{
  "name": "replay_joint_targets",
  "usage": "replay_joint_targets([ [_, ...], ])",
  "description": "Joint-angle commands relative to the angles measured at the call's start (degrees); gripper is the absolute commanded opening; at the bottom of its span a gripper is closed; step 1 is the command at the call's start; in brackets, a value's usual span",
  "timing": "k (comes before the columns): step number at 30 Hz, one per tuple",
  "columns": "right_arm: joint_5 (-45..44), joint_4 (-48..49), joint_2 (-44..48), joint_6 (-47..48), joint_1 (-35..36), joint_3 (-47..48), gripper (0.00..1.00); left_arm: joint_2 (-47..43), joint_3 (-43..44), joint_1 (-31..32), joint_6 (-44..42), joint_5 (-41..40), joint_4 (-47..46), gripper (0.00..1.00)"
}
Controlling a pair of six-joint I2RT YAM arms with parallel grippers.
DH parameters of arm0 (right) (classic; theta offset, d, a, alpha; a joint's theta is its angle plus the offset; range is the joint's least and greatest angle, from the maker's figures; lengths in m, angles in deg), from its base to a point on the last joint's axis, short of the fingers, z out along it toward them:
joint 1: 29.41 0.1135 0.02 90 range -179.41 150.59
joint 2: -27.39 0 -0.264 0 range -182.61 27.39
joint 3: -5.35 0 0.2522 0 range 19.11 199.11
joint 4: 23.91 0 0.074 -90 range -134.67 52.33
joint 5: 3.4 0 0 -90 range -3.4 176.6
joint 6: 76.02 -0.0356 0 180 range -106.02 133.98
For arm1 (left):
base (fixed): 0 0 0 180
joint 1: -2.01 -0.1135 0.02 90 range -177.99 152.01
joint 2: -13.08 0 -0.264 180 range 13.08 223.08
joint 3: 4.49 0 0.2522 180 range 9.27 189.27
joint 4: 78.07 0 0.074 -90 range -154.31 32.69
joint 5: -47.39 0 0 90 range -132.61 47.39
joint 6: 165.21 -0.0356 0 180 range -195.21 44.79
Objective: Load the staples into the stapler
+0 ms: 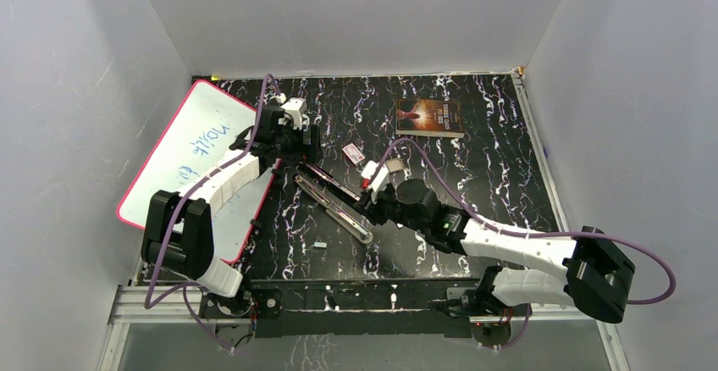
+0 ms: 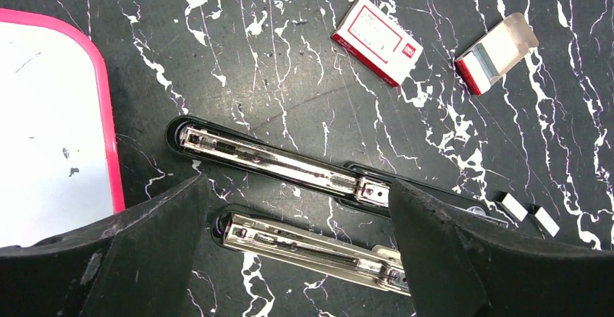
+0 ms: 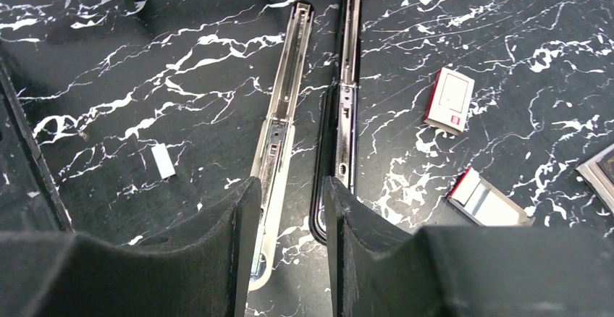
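A loose staple strip (image 3: pixel 163 161) lies left of the right hand (image 3: pixel 289 187), whose fingers stand apart, empty.

Stapler (image 2: pixel 275 161): opened flat, black and silvery arms side by side, one end below left gripper (image 2: pixel 297 187), black end below right gripper's (image 3: pixel 289 187) fingers.
Staples (image 3: pixel 163 161): short white strip, flat, left of right gripper; two more (image 2: pixel 514 206) by black arm's far end.

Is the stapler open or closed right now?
Open: the stapler lies splayed, its silvery magazine rail exposed beside the black arm.
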Motion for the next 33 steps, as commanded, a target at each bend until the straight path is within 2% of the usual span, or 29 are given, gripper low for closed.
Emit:
replay_joint_targets([
  [1, 3.61, 8.22, 1.75, 1.15, 0.07, -1.78, 0.46, -2.73, -0.62, -0.17, -0.47, -0.47, -0.77, 0.92],
  [10, 16.44, 7.39, -0.78, 0.99, -0.22, -1.06, 0.47, -3.09, -0.69, -0.20, -0.50, -0.31, -0.77, 0.92],
  [20, 24.35, 1.44, -4.63, 2.97, -0.27, 2.89, 0.49, -3.44, -0.66, -0.22, -0.28, 0.23, -0.84, 0.92],
  [33, 26.50, 4.51, -5.35, 6.80, -0.23, 0.66, 0.52, -3.94, -1.24, -0.22, -0.58, -0.11, -2.04, 0.92],
])
